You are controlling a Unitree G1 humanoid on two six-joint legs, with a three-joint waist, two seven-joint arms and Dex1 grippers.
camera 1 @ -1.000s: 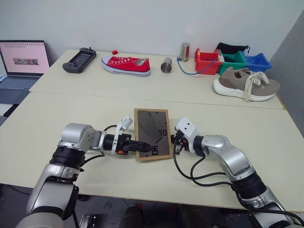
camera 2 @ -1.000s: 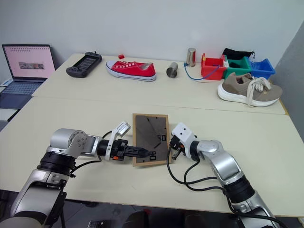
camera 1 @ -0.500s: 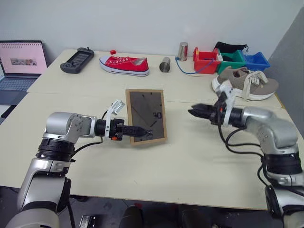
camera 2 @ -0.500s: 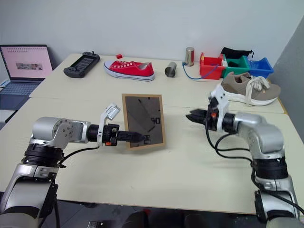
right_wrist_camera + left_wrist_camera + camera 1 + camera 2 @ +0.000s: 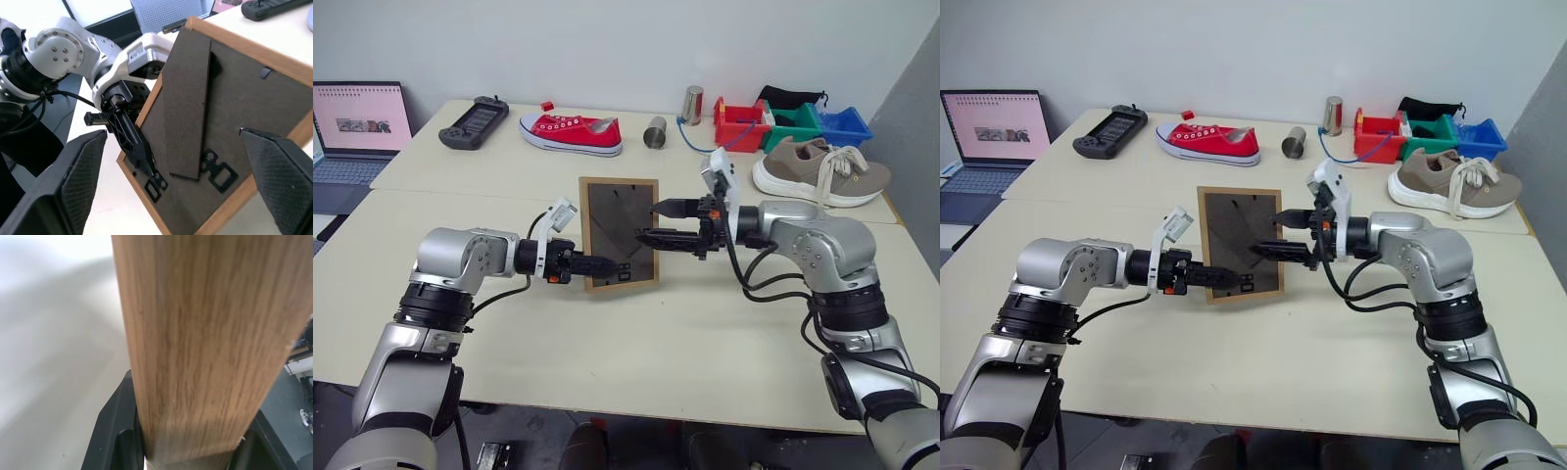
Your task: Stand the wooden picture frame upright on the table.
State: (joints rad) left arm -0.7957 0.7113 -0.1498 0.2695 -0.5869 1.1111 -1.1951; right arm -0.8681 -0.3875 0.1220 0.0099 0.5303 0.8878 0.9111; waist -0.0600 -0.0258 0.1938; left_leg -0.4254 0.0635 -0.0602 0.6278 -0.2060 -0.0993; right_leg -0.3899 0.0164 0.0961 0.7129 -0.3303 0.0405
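left hand (image 5: pixel 592 264) gripping wooden picture frame (image 5: pixel 621 232) (lower edge), right hand (image 5: pixel 658 220) spread wide

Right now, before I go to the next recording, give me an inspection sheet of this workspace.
Surface: table, pale slabs with a seam.
Job's things: wooden picture frame raised near upright, back panel toward the robot.
Clutter: red sneaker, beige sneaker, game controller, two metal cans, coloured bins.
Hands: left hand shut on the frame's lower left edge; right hand open at the frame's right edge.
Cables: blue cable by the bins.
Surroundings: laptop on the left, white wall.
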